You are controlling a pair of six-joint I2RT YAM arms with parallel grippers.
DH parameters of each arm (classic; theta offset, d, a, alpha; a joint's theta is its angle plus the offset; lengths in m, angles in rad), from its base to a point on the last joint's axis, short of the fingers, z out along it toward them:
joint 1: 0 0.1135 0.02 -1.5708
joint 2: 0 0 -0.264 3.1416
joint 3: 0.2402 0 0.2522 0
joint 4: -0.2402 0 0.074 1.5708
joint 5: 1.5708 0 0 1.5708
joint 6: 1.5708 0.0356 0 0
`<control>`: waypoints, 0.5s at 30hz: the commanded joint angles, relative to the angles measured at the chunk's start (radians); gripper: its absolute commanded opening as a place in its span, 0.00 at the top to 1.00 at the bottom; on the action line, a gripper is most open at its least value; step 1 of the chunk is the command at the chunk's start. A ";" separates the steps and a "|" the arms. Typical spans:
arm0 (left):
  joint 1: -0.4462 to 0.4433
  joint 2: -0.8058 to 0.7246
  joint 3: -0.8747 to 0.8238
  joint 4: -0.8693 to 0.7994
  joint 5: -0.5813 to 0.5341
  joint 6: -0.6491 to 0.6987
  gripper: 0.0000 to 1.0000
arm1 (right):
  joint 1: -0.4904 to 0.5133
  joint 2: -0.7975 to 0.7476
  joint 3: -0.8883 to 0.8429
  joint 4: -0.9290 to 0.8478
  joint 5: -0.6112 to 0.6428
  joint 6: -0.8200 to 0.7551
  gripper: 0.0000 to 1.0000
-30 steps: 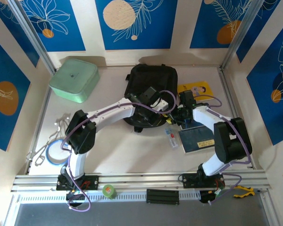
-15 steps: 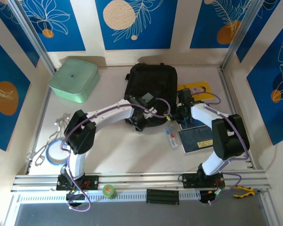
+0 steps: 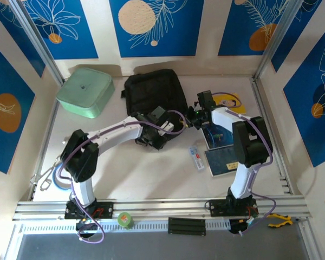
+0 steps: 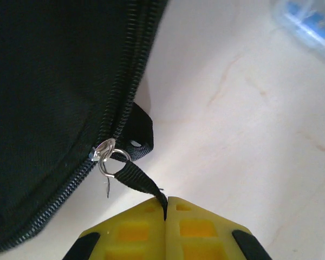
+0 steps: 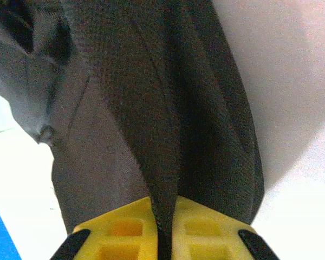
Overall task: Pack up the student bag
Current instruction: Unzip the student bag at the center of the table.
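Black student bag (image 3: 154, 95): lies flat on the table (image 3: 151, 176) towards the far side, middle-left, just beside the mint-green box (image 3: 85, 92) and apart from it.
Bag opening: the stretch of zip (image 4: 124, 103) seen by the left wrist camera has its two rows of teeth apart above the slider; nothing inside the bag can be seen.
Pull strap (image 4: 141, 184): a short black webbing tab hangs from a metal ring (image 4: 109, 157) on the zip slider at the bag's edge and runs taut into the left fingers.
Left gripper (image 4: 166, 208): yellow fingers pressed together, pinching the pull strap; from above it (image 3: 148, 142) sits at the bag's near edge.
Right gripper (image 5: 163, 219): yellow fingers nipped tight on a fold of the bag's black fabric (image 5: 162, 108); from above it (image 3: 190, 116) is at the bag's right side.
Mint-green box: square, lid on, contents hidden, in the far-left corner.
Loose on the table: a yellow booklet (image 3: 231, 102) right of the bag, a dark-covered book (image 3: 226, 161) nearer the arms, a small clear packet (image 3: 196, 158) beside it, and a blue tape ring (image 3: 58, 177) at the left edge.
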 commanded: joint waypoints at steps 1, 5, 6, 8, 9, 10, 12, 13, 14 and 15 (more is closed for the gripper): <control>-0.024 0.059 0.090 0.025 0.092 -0.020 1.00 | -0.010 -0.012 0.028 0.021 -0.031 -0.020 0.80; -0.022 0.095 0.135 0.021 0.050 -0.020 1.00 | -0.034 -0.115 -0.053 -0.008 -0.001 0.025 0.53; -0.022 0.096 0.135 0.022 0.048 -0.018 1.00 | -0.042 -0.151 -0.079 -0.026 0.004 0.036 0.48; -0.020 0.096 0.130 0.019 0.045 -0.018 1.00 | -0.049 -0.217 -0.126 -0.059 0.015 0.049 0.41; -0.020 0.095 0.126 0.021 0.041 -0.022 1.00 | -0.048 -0.253 -0.150 -0.074 0.023 0.058 0.36; -0.020 0.094 0.122 0.020 0.035 -0.030 1.00 | -0.043 -0.291 -0.182 -0.068 0.029 0.064 0.31; -0.020 0.098 0.130 0.002 0.032 -0.037 1.00 | -0.023 -0.354 -0.251 -0.042 0.054 0.109 0.24; -0.020 0.095 0.131 -0.002 0.028 -0.041 1.00 | -0.012 -0.378 -0.288 -0.018 0.062 0.145 0.24; -0.020 0.091 0.127 0.000 0.022 -0.048 1.00 | -0.005 -0.390 -0.315 0.007 0.065 0.177 0.23; -0.020 0.083 0.121 0.007 0.018 -0.053 1.00 | 0.004 -0.397 -0.341 0.029 0.069 0.214 0.23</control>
